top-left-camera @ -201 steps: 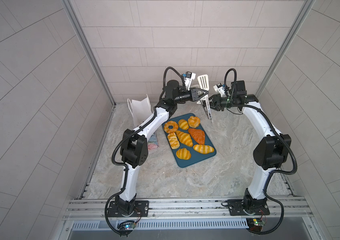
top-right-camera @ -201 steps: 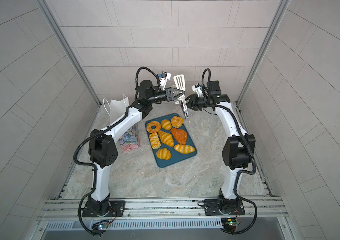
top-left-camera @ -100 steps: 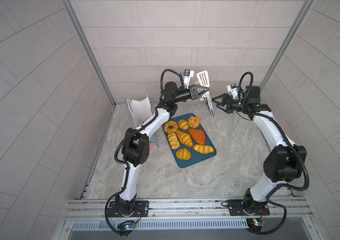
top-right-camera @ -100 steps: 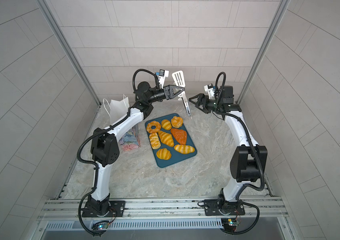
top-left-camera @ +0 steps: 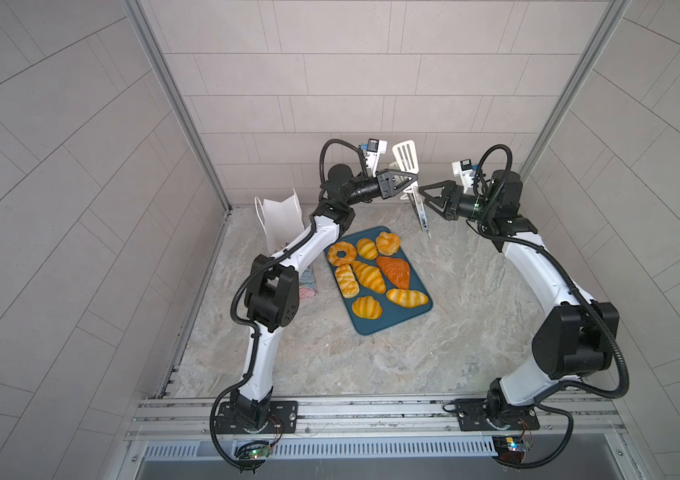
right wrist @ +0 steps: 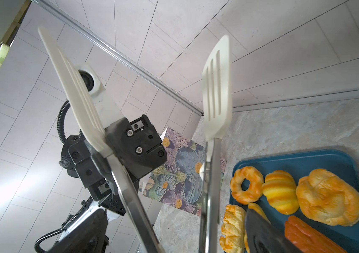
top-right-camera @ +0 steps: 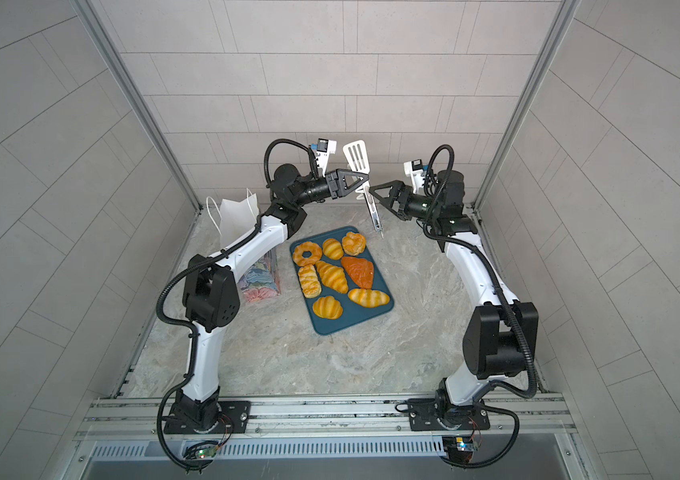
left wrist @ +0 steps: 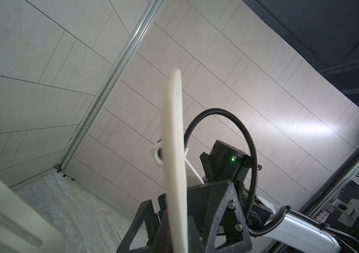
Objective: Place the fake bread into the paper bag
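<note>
Several pieces of fake bread (top-left-camera: 368, 275) (top-right-camera: 332, 276) (right wrist: 327, 201) lie on a dark teal tray (top-left-camera: 375, 326) (top-right-camera: 340, 326) (right wrist: 294, 155). The paper bag (top-left-camera: 280, 216) (top-right-camera: 237, 217) stands at the back left behind the left arm; its floral side (right wrist: 180, 170) shows in the right wrist view. High over the back of the table, my left gripper (top-left-camera: 412, 183) (top-right-camera: 365, 180) (left wrist: 177, 245) (right wrist: 106, 157) is shut on one arm of the white slotted tongs (top-left-camera: 404, 158) (top-right-camera: 357, 157) (left wrist: 174, 142) (right wrist: 217, 92). My right gripper (top-left-camera: 424, 198) (top-right-camera: 375, 200) (right wrist: 174, 241) is open, with the tongs' steel handles between its spread fingers.
Tiled walls close in the back and both sides, with metal corner posts. The tray lies askew in the middle of the marble table (top-left-camera: 475, 332), and the left arm (top-left-camera: 309, 249) reaches over the bag's side.
The right gripper's jaws have spread wide off the tongs' handles, and its arm has swung outward to the right. The left gripper has kept its hold on the tongs.
</note>
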Tool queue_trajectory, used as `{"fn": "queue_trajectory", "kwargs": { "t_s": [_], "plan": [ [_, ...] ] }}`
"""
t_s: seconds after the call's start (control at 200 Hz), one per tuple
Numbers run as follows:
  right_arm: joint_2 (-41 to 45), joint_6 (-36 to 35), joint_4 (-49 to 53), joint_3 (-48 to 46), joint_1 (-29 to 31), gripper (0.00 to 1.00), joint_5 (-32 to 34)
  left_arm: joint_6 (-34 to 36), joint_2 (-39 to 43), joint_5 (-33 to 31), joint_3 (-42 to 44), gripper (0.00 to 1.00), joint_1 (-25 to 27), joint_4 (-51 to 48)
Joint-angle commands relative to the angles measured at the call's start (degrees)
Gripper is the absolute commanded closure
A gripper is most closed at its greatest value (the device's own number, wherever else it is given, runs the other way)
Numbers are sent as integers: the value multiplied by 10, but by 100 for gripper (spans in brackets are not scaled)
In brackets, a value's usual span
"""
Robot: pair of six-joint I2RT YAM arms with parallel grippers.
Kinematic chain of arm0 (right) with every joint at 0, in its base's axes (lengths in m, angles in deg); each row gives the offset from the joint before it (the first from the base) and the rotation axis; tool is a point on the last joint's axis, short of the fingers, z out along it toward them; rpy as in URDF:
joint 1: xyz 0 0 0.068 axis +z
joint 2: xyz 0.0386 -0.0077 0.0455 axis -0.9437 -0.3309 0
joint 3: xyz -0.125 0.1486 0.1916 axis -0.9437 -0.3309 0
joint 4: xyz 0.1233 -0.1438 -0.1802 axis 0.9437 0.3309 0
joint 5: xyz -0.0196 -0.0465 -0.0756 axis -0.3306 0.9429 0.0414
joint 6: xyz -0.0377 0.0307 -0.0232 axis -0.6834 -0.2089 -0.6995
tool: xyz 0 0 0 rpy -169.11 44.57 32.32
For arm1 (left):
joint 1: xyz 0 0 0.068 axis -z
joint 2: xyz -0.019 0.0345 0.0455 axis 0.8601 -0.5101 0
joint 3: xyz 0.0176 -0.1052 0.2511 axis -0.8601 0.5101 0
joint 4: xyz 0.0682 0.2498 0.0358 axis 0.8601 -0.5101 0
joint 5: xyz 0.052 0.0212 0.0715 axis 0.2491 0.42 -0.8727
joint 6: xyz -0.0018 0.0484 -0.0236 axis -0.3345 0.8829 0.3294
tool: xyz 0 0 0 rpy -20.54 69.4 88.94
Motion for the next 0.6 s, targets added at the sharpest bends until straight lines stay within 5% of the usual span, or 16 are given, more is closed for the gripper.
{"fn": "queue_trajectory", "kwargs": {
  "t_s": [0.0,0.59],
  "plan": [
    [1,8,-26,6,9,1,-8,-2,14,7,-12,94,10,43],
    [-21,-19,29,38,41,3,-18,7,17,13,-19,94,19,60]
  ]
}}
